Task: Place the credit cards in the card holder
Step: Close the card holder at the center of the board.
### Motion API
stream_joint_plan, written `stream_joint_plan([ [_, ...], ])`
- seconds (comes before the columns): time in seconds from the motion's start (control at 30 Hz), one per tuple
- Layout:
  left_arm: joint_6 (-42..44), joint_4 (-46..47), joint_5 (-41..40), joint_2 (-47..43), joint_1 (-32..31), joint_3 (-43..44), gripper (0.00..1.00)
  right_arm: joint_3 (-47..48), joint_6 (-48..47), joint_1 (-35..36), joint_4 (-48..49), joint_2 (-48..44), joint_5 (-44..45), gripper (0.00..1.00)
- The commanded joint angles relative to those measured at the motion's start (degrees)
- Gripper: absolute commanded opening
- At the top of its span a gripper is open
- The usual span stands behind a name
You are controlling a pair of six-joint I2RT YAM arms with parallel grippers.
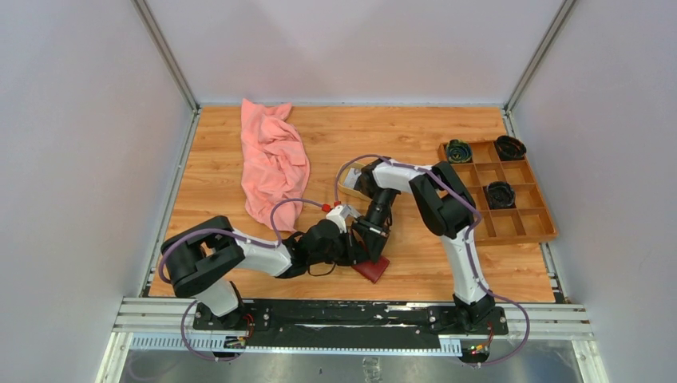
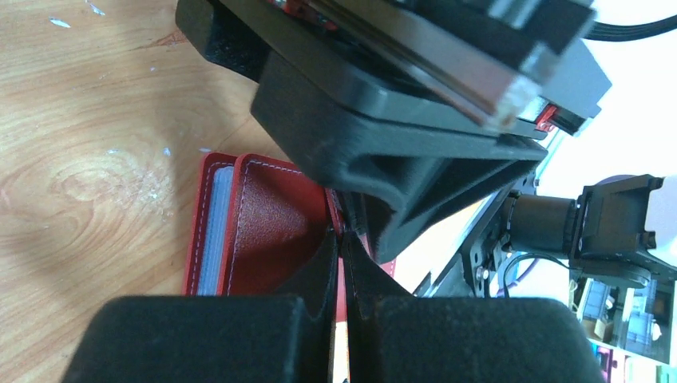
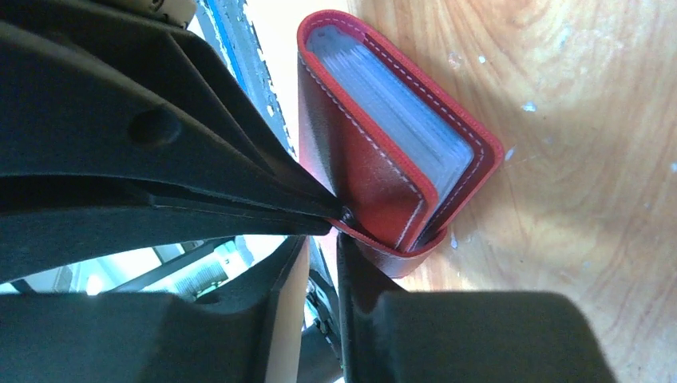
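Red card holder [image 1: 373,270] — one — at left hand [image 2: 342,235], right hand [image 3: 322,247].

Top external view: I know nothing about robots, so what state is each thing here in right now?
card holder: on the table, folded nearly shut, pale sleeves showing between its covers.
left tool: shut, pinching the card holder's edge.
right tool: slightly open, right beside the card holder.
pink cloth: crumpled in a heap.
wooden tray: lying flat, three compartments holding dark rolled items.
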Motion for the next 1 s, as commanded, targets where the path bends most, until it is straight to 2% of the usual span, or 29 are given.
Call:
stream_joint_plan([
  [0.0, 1.84, -8.56, -6.03, 4.54, 0.02, -1.65, 0.0, -0.43, -3.64, -1.15, 13.79, -2.12, 0.29, 0.27],
  [0.1, 1.89, -8.49, -5.82, 4.83, 0.16, -1.75, 0.0, -0.57, -4.57, -1.98, 13.14, -3.58, -1.25, 0.32],
  [0.37, 1.69, -8.49, -5.8, 4.13, 0.87, -2.91, 0.0, -0.58, -8.28, -4.63, 10.12, -6.5, -4.41, 0.32],
  [0.6, 1.53, -8.4, -5.54, 3.89, 1.17, -3.34, 0.0, -1.0, -9.02, -5.85, 10.04, -7.41, -6.62, 0.19],
  [0.7, 1.45, -8.4, -5.53, 3.71, 1.3, -3.62, 0.0, -1.94, -9.76, -5.84, 10.44, -7.54, -5.86, 0.16],
  [0.97, 1.24, -8.31, -4.93, 3.77, 2.03, -4.26, 0.0, -9.21, -25.27, -6.07, 11.82, -17.71, -7.6, 0.17],
])
